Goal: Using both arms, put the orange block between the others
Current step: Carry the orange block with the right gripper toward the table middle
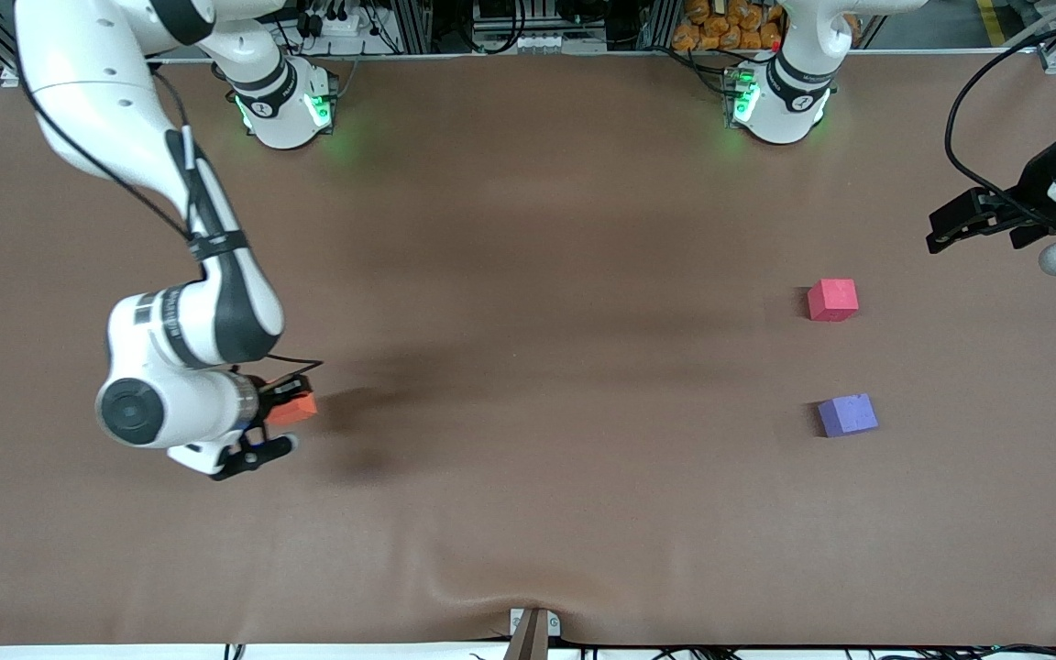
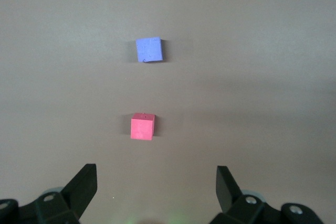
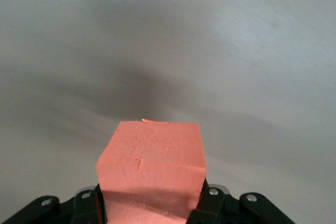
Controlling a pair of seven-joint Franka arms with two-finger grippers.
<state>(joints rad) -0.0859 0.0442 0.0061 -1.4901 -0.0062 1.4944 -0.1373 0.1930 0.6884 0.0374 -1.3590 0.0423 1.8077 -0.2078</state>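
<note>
My right gripper [image 1: 282, 414] is shut on the orange block [image 1: 295, 407], low at the right arm's end of the table. In the right wrist view the orange block [image 3: 152, 161] fills the space between the right gripper's [image 3: 151, 203] fingers. The pinkish-red cube [image 1: 832, 300] and the purple-blue cube [image 1: 847, 414] sit apart toward the left arm's end, the purple-blue one nearer the front camera. My left gripper [image 1: 942, 233] hangs open and empty above the table's edge at that end. The left wrist view shows the left gripper [image 2: 156, 182] wide, with the pinkish-red cube [image 2: 142, 126] and the purple-blue cube [image 2: 149, 50] ahead.
A brown cloth [image 1: 528, 275] covers the table, with a wrinkle and a small bracket [image 1: 533, 632] at the front edge. The green-lit arm bases [image 1: 285, 110] [image 1: 780, 101] stand along the back edge. The right arm's wrist [image 1: 189, 321] hangs over the table beside the orange block.
</note>
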